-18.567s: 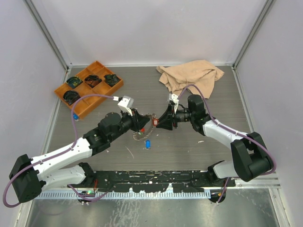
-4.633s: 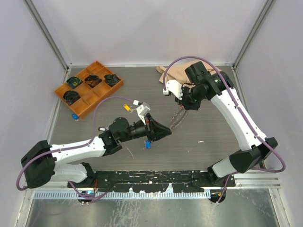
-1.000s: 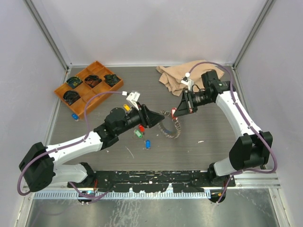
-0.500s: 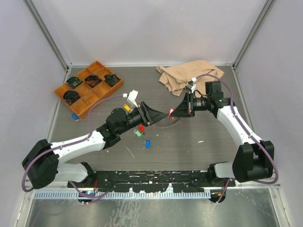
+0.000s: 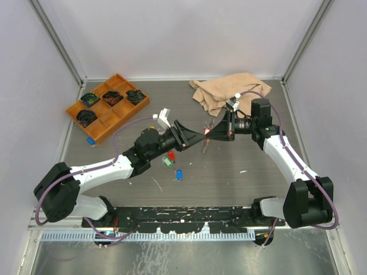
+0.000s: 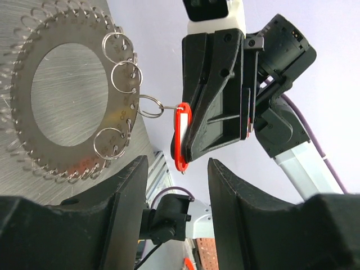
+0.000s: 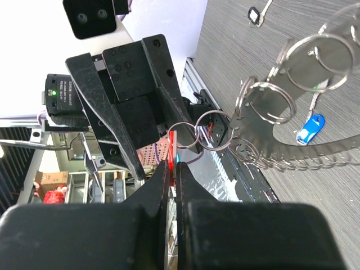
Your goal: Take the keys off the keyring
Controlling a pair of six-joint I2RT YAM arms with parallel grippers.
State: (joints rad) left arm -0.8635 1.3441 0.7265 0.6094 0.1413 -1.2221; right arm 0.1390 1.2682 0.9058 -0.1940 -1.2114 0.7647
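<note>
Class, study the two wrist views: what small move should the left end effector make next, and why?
Probably ease the left end effector forward and close on the red key tag to take it over. Its jaws stand open, holding nothing, while the right end effector pinches the red key tag, joined to the keyring by a small split ring.

The right gripper (image 7: 173, 169) pinches a red tag (image 7: 171, 147) edge-on between its closed fingers, a small split ring (image 7: 183, 135) links that tag to the ring-fringed keyring (image 7: 264, 121) above the grey table (image 7: 236, 45), where a blue key (image 7: 310, 128) lies, and the left gripper (image 7: 160, 140) faces it.
</note>
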